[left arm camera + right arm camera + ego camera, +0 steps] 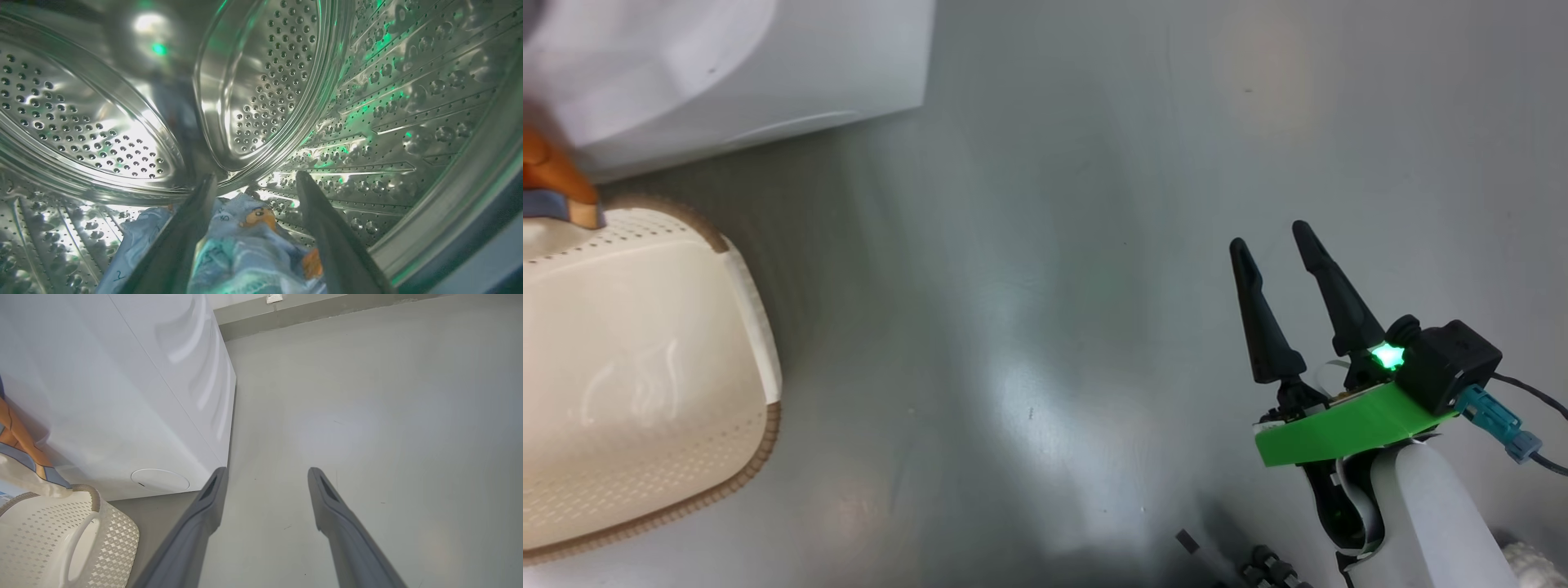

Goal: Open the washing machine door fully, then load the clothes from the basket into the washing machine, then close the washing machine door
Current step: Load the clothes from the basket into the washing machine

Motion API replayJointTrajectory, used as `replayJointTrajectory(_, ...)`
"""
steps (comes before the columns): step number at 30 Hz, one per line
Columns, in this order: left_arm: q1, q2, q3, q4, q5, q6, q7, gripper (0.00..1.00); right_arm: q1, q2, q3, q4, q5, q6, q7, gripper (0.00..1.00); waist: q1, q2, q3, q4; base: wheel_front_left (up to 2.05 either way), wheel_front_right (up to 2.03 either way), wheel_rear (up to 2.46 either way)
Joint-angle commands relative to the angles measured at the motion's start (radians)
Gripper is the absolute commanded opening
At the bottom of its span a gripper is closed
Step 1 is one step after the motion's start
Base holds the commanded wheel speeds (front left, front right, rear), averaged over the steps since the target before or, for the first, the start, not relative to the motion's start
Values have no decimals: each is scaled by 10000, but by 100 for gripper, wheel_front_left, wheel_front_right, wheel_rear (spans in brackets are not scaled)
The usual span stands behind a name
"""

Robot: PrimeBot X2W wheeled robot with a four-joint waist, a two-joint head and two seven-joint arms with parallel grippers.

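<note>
Inside the washing machine (102, 396), the left gripper (256, 176) has its two dark fingers spread apart. The clothes (241, 245) lie between and beneath them on the floor of the drum (408, 102): a crumpled heap of light blue fabric printed with a cartoon face and orange-brown patches. Whether either finger touches the fabric cannot be told. Beyond the heap, the steel drum wall curves up, embossed and perforated and tinged with green light. Two raised, hole-dotted panels fill the back. The drum's bright lip sweeps along the lower right of the left wrist view.

Outside, to the right of the washing machine's front corner, the right gripper (1269, 234) hangs over the grey floor (1054, 245). Its jaws are apart and nothing is between them. The floor around it is bare and glossy, open out to the wall's base (306, 314) behind the machine.

The basket (670, 245) stands just before the washing machine's front. It is cream-white and perforated, with a brown woven-look rim and a white side handle (77, 539). At the basket's edge nearest the machine, a fold of orange and blue cloth (556, 175) runs out of frame. Low on the machine's white front, just above the basket, sits the round service flap (160, 480). The machine's right side panel ends in a straight vertical corner, with clear floor beside it.
</note>
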Motion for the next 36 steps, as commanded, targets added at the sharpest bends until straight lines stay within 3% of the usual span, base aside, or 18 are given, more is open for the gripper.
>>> replayJointTrajectory(1,388,433,279,-401,11,-3,-50,100,120,-16,171,-136,-76,27,-48,100,1,-1,-203,199,0,0,0)
replayJointTrajectory(13,2011,-169,1074,-1852,112,-24,-50,100,185,-16,72,-7,-318,27,-48,100,1,-1,-739,572,0,0,0)
replayJointTrajectory(28,5380,-1074,2190,-4696,814,-26,-51,100,296,-16,40,46,-509,27,-48,100,1,-1,-1104,846,0,0,0)
replayJointTrajectory(36,6689,-1574,2635,-5395,1040,-26,-51,100,311,-16,86,105,-570,27,-48,100,1,-1,-1218,960,0,0,0)
